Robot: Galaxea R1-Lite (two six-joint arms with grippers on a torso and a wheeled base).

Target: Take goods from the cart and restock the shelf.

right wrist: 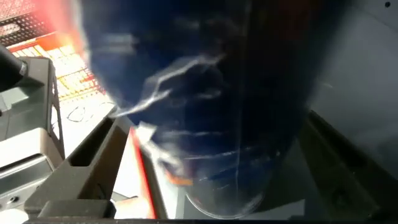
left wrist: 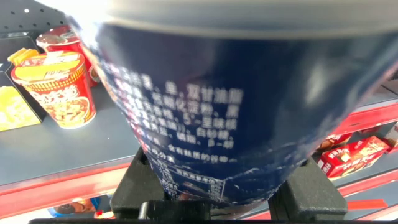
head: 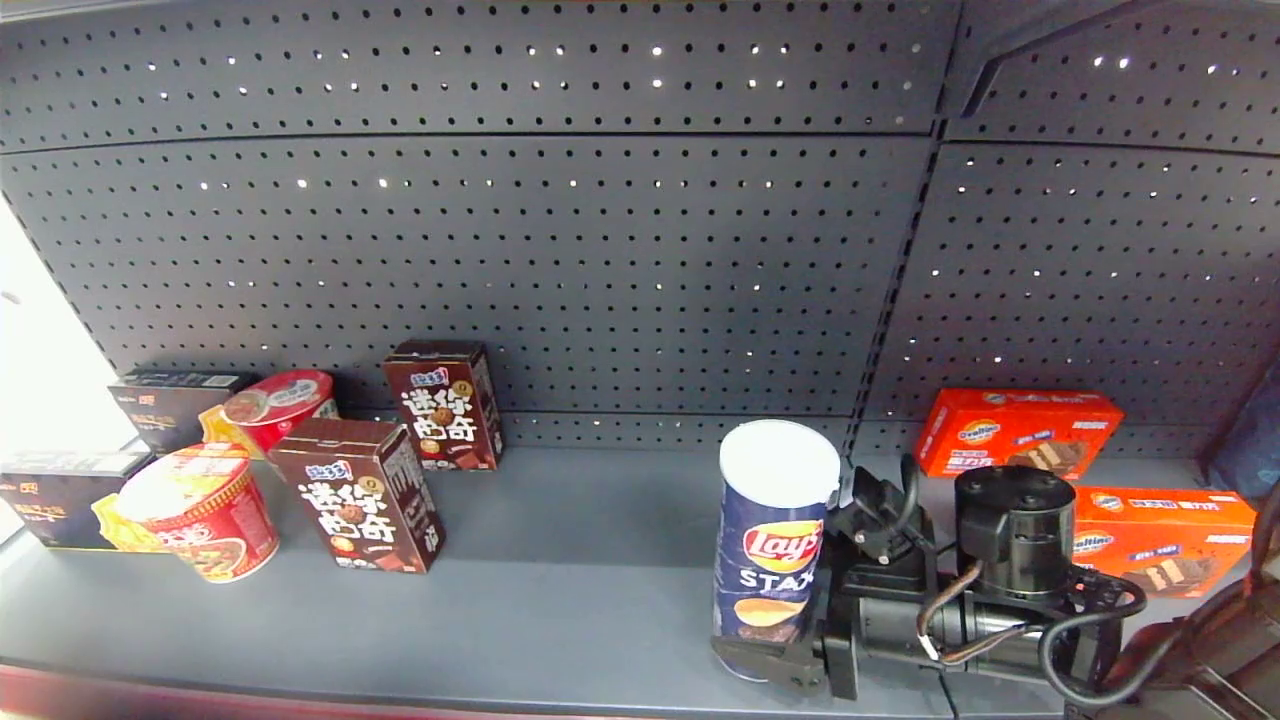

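A tall dark blue chips can [head: 775, 540] with a white lid stands upright near the front of the grey shelf [head: 580, 570]. My right gripper [head: 750, 650] is open around its lower part. In the right wrist view the can [right wrist: 205, 93] sits close between the two fingers of the right gripper [right wrist: 211, 180]. My left gripper [left wrist: 227, 193] is shut on a dark blue tapered container [left wrist: 236, 93] with white print, held in front of the shelf's red front edge.
On the shelf's left stand two red noodle cups [head: 200, 510], two brown boxes [head: 360, 495] and black boxes [head: 60, 495]. Two orange boxes [head: 1015, 430] lie at the right. Bare shelf lies between the brown boxes and the can. A perforated panel backs it.
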